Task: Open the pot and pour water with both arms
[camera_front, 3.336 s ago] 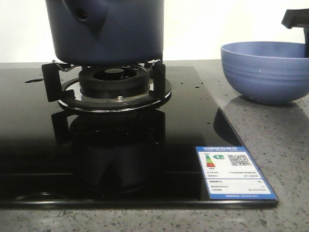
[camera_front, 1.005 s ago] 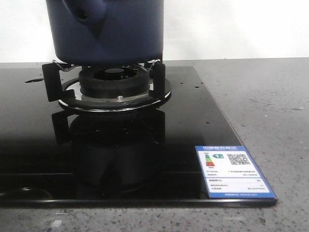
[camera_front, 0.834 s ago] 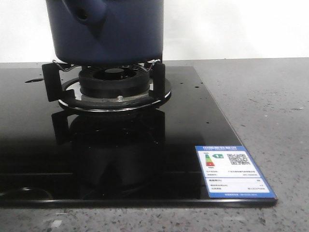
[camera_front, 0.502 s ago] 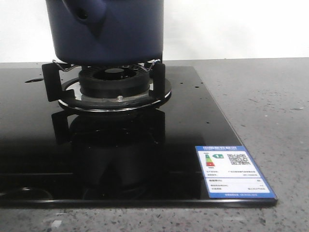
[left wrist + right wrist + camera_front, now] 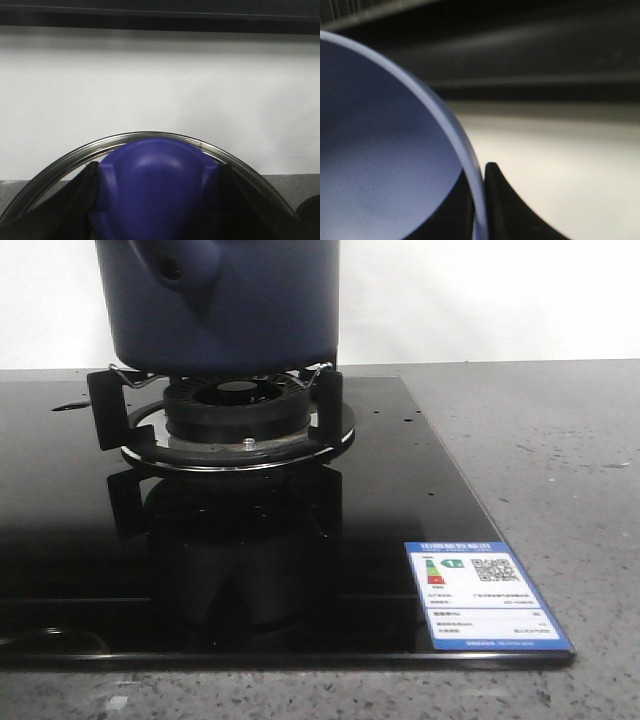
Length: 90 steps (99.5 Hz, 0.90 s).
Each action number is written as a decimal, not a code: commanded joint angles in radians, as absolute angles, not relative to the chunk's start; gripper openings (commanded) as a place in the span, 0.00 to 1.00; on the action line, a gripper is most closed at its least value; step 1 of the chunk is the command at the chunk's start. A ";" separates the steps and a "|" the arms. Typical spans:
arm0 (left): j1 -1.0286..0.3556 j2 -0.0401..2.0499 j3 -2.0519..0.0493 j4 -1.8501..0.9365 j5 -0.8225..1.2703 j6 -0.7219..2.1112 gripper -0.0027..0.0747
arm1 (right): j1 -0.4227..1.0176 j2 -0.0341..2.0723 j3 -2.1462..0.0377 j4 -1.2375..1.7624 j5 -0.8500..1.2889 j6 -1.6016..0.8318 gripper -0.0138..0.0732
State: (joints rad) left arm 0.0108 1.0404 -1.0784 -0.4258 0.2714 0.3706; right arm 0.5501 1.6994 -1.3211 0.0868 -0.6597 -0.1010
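The dark navy pot stands on the gas burner, its hollow stub at the upper left; its top is cut off by the frame. Neither gripper shows in the front view. In the left wrist view my left gripper is shut on the blue knob of a glass lid with a metal rim, seen against the white wall. In the right wrist view my right gripper is shut on the rim of the periwinkle bowl, one finger outside it.
The burner sits on a glossy black glass cooktop with a blue-and-white energy label at its front right corner. Grey speckled countertop lies to the right. A white wall is behind.
The periwinkle bowl and the right gripper at it have left the counter at the right of the front view. Nothing differs over the last second.
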 commanded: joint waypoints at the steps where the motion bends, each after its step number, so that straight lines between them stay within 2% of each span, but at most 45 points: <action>1: 0.010 1.016 -1.115 -0.446 0.173 0.370 0.52 | 0.548 1.633 -1.349 0.053 -0.827 -0.106 0.11; 90: 0.010 1.016 -1.115 -0.448 0.173 0.370 0.52 | 0.548 1.633 -1.355 0.043 -0.836 -0.106 0.11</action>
